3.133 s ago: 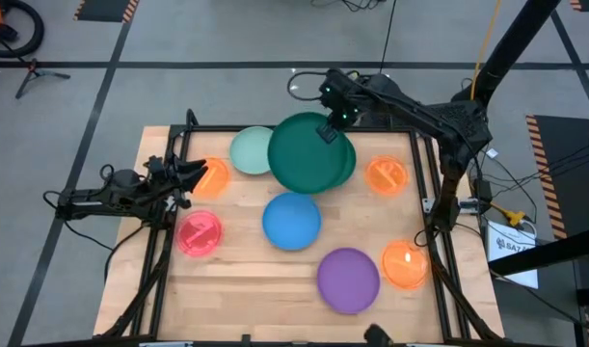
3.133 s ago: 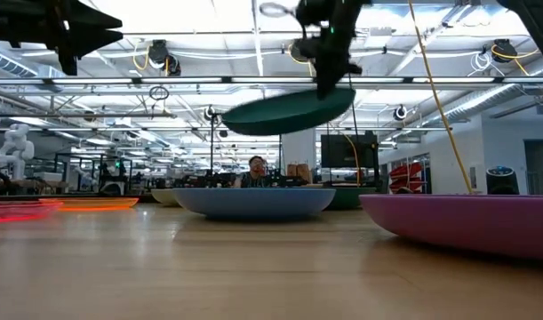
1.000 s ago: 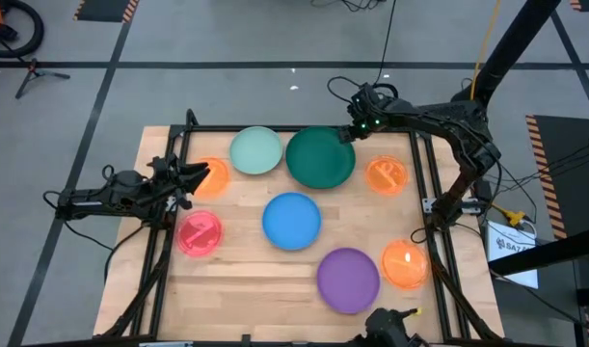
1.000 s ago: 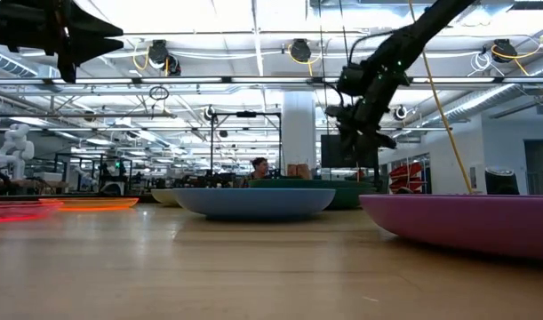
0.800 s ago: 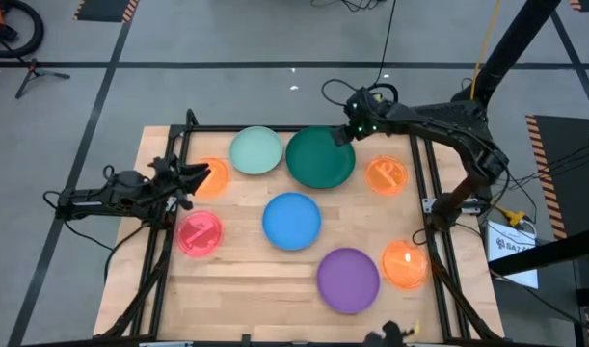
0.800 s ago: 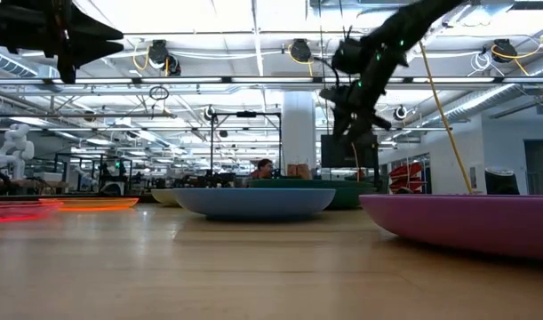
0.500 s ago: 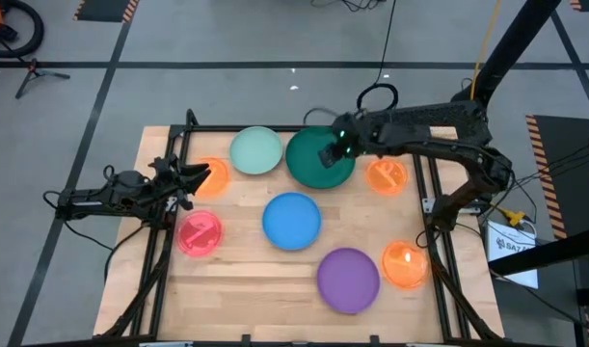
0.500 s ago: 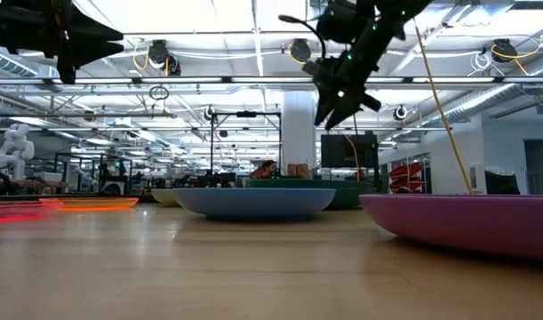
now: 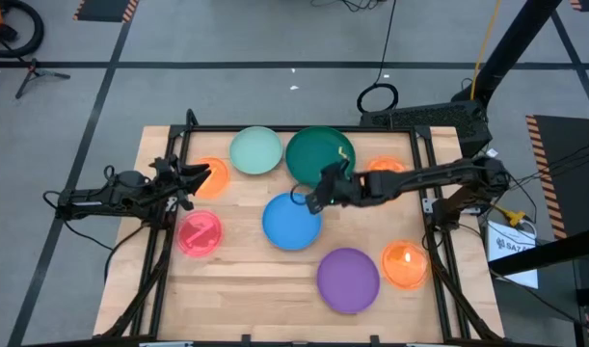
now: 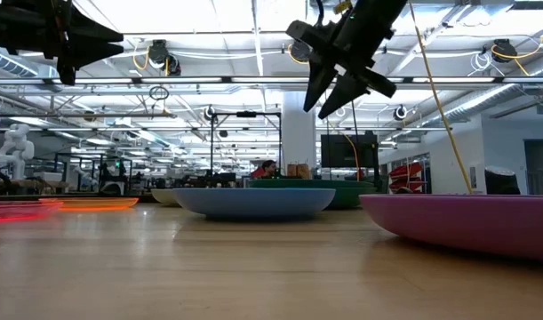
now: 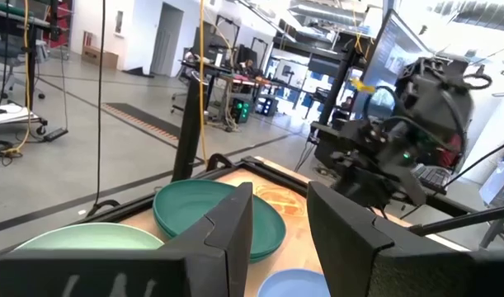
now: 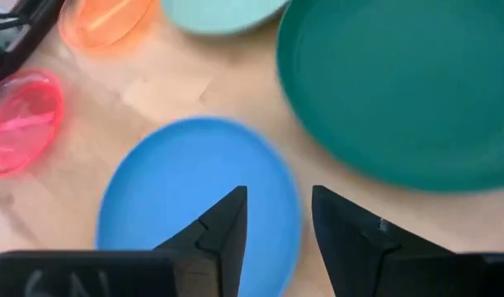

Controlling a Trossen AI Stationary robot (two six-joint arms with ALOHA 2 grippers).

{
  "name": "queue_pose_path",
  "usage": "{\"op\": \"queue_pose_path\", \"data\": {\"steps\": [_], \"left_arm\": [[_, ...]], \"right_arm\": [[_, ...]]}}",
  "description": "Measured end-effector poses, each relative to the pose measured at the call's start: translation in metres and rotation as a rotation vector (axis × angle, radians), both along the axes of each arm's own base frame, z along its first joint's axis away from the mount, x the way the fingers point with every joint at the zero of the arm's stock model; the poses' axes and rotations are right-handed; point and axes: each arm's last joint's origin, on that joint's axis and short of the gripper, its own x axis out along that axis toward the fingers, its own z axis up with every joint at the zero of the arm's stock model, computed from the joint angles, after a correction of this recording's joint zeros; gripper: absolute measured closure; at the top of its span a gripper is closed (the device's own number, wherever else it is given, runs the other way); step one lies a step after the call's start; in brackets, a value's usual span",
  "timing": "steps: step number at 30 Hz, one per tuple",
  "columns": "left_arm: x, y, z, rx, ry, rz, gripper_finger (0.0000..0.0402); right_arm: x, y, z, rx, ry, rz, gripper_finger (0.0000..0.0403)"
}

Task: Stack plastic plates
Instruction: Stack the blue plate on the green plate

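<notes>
Right gripper [image 9: 313, 198] hangs above the bench [image 9: 246, 275] near its middle, over the gap between the blue plate [image 9: 292, 221] and the dark green plate [image 9: 320, 157]. Jaws part-open, nothing between them; the right wrist view shows only plates below the fingertips [image 12: 225, 216]. Its arm reaches in from the right edge.

Left gripper [image 9: 200, 175] waits over the left edge, raised, jaws apart with a clear gap, holding nothing.

Plates are round, so no long axis; all lie flat, open side up.
- Dark green: far edge, centre. The left wrist view shows two stacked rims, so it is a stack of two; from above it reads as one.
- Mint plate [image 9: 255, 151]: far edge, just left of the green stack.
- Blue: bench centre.
- Purple plate [image 9: 348, 280]: near edge, right of centre.
- Orange plate [image 9: 214, 178]: left side, partly under the left gripper.
- Pink plate [image 9: 200, 233]: left edge, nearer than that one.
- Second orange plate [image 9: 406, 264]: near-right corner.
- Third orange plate [image 9: 383, 168]: right of the green stack, mostly hidden by the right arm.

Low view: plates show only as thin rims, purple cut off at the frame's right edge, right gripper well above them.
</notes>
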Motion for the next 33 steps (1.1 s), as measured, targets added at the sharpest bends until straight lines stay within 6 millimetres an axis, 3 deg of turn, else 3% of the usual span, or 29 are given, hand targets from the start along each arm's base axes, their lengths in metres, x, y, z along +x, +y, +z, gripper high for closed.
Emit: {"op": "queue_pose_path", "data": {"steps": [7,14,33], "left_arm": [[0.0,0.0,-0.001,0.005,0.01,0.001,0.0279],[-0.001,0.0,0.004,0.026,-0.029,0.005,0.0279],[-0.003,0.001,0.012,0.129,-0.07,0.059,0.0279]], "right_arm": [[0.012,0.014,-0.03,0.144,0.07,-0.006,0.0273],[0.021,0.0,-0.066,0.244,0.193,-0.041,0.0273],[0.029,-0.002,-0.091,0.26,0.244,-0.06,0.0273]]}}
